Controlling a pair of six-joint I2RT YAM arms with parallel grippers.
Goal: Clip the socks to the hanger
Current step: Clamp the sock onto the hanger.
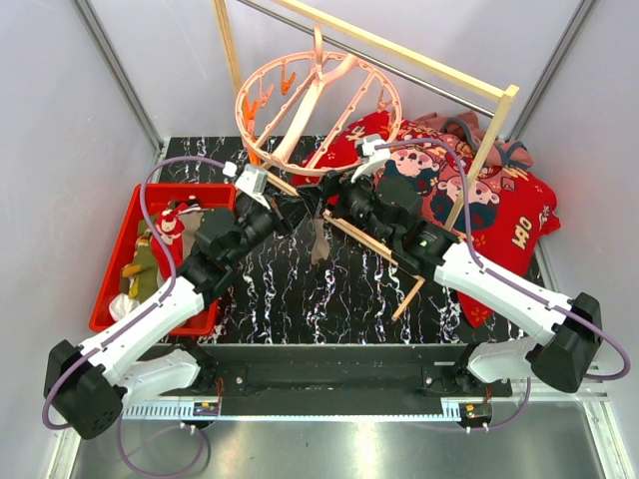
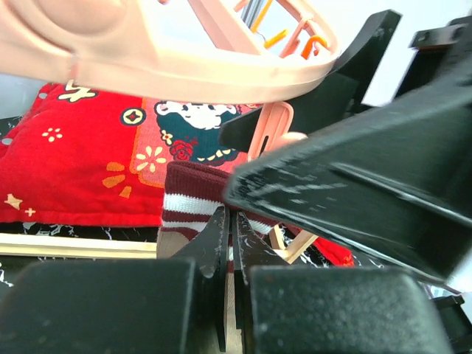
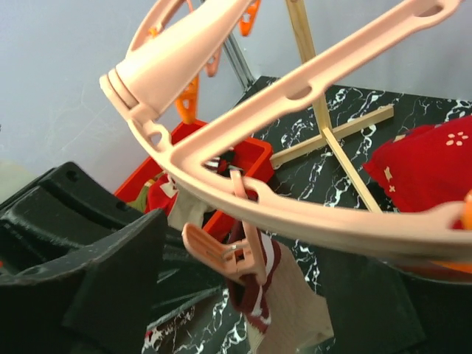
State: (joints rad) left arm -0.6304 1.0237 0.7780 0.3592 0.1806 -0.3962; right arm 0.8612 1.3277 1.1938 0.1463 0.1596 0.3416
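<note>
The salmon-pink ring hanger [image 1: 245, 100] hangs tilted from the wooden rack at the back. Under its near rim, one pink clip [image 3: 237, 254] is closed on the maroon-and-white striped cuff of a beige sock [image 3: 291, 313], which dangles over the table [image 1: 319, 242]. My left gripper [image 2: 230, 214] is shut on that sock's cuff [image 2: 193, 198] just below the clip [image 2: 270, 127]. My right gripper [image 3: 251, 258] is open, one finger [image 3: 110, 273] on each side of the clip, not touching it. More socks [image 1: 150, 254] lie in the red bin.
The red bin [image 1: 125, 215] sits at the table's left edge. A big red cartoon-printed cloth [image 1: 479, 190] is heaped at the right. The pale wooden rack frame [image 1: 399, 50] crosses the back, and its base bars [image 1: 379, 249] run under the right arm.
</note>
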